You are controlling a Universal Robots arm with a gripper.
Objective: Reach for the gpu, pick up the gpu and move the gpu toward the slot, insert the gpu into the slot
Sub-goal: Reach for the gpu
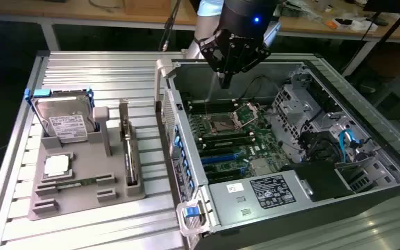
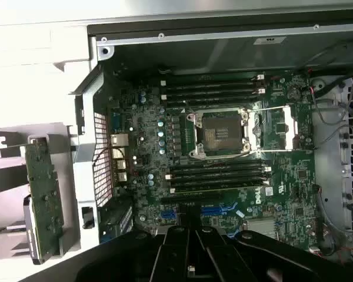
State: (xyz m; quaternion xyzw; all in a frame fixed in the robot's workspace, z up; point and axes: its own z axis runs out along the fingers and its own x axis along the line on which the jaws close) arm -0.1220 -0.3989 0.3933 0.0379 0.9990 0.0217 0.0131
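At the exterior view's left a grey holder (image 1: pixel 82 195) sits on the ribbed table (image 1: pixel 82 67), with a hard drive (image 1: pixel 66 122) standing in its far end. Along the holder's side nearest the computer the gpu (image 1: pixel 129 151) stands on edge in its rack, untouched. In the wrist view it is the green card (image 2: pixel 44 200) just outside the case wall. Next comes the open computer case (image 1: pixel 179 151) with the motherboard (image 1: pixel 255 140) lying flat inside. The blue slot (image 1: pixel 220 156) is empty, and the wrist view also picks it out (image 2: pixel 220 208) below the processor socket (image 2: pixel 223 132).

The gripper (image 1: pixel 225 78) hangs over the far part of the case with its fingers pressed together and nothing between them. Its dark fingers (image 2: pixel 191 252) look down on the board rather than on the card. The step in hand looks like the reach, barely begun.

To do it well, the arm should travel toward the holder high enough to clear the case wall. The fingers should spread before the descent and line up with the card's thin top edge. The grip is best taken on bare board, away from the fan, and squarely, so the card lifts straight out of its rack without tilting
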